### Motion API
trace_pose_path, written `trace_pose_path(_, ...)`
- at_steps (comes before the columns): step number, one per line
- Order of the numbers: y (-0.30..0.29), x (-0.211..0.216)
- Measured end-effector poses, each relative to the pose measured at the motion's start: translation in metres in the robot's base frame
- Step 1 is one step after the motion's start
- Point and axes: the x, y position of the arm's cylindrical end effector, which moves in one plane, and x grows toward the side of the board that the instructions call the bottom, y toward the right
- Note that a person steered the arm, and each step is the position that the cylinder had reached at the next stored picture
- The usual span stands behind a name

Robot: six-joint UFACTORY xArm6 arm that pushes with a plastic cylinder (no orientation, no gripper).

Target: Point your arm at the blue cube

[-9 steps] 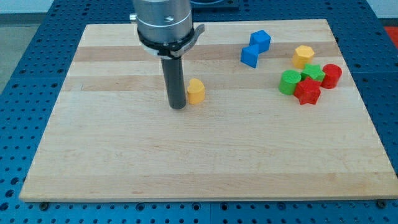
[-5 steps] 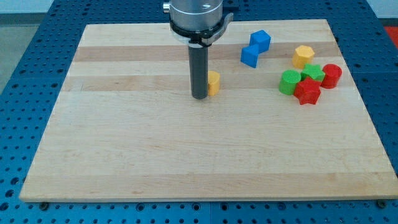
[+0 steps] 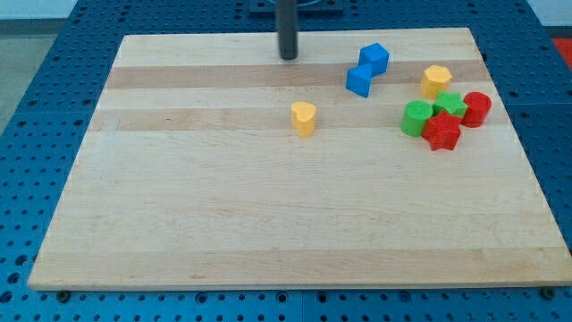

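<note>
The blue cube (image 3: 374, 58) sits near the view's top right of the wooden board (image 3: 223, 224), touching a second blue block (image 3: 359, 80) just below and left of it. My tip (image 3: 288, 56) stands near the board's top edge, well to the left of the blue cube and apart from it. A yellow block (image 3: 304, 117) lies below my tip, in the board's middle.
At the view's right a yellow hexagonal block (image 3: 436, 80) sits above a tight cluster: a green cylinder (image 3: 416, 118), a green star block (image 3: 450, 104), a red cylinder (image 3: 476, 108) and a red star block (image 3: 441, 131).
My tip pushed the yellow block to the right, then left it and moved up to the board's top edge. The other blocks have not moved.
</note>
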Motion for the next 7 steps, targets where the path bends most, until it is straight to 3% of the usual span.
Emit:
trace_pose_path(3, 0.161, -0.011)
trace_pose_path(7, 0.125, 0.024)
